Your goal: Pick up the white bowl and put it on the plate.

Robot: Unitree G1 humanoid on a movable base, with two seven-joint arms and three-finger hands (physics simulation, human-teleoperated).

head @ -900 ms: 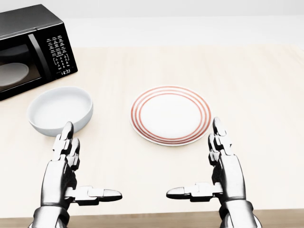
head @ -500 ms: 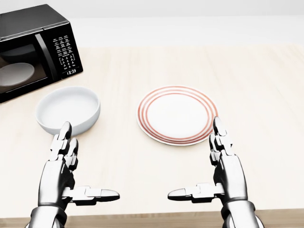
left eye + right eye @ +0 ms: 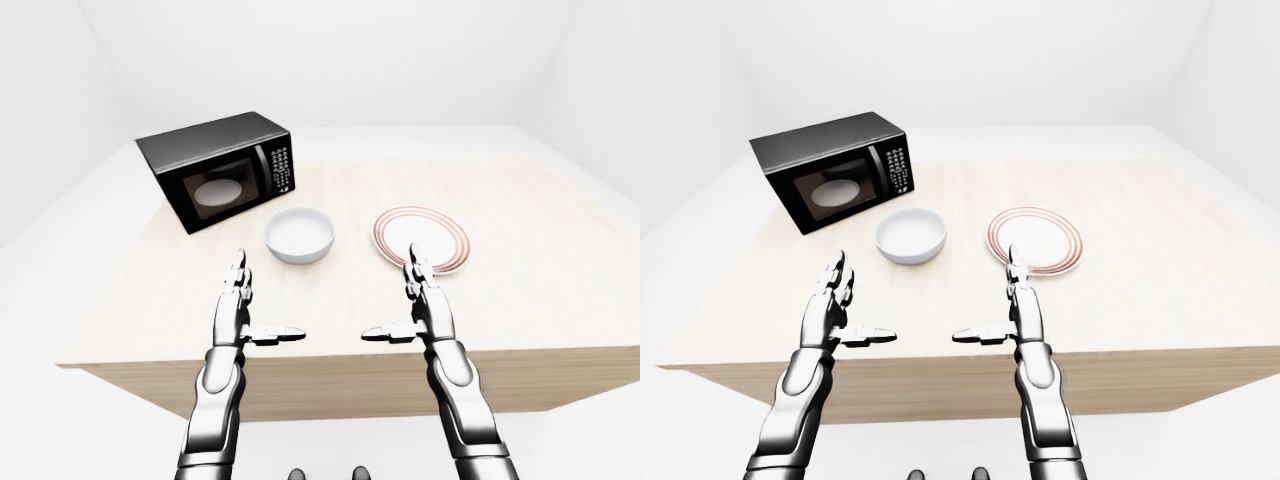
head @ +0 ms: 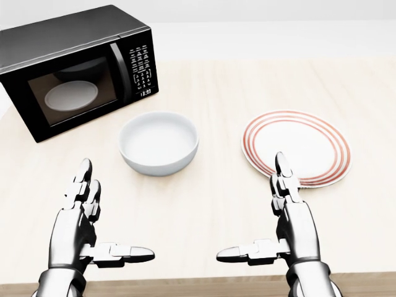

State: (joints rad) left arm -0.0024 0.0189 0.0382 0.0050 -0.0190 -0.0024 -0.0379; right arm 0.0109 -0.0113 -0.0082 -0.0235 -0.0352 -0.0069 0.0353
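Both hands hang spread wide and empty above the near edge of the table (image 4: 216,86): the left hand (image 4: 77,232) and right hand (image 4: 291,232) each point 2 fingers up-view, thumbs turned inward toward each other. In the head view the white bowl (image 4: 159,142) stands upright above and between them, apart from both. The red-ringed plate (image 4: 296,148) lies right of the bowl, the right fingertips overlapping its lower rim. A black microwave (image 4: 77,68) sits upper left
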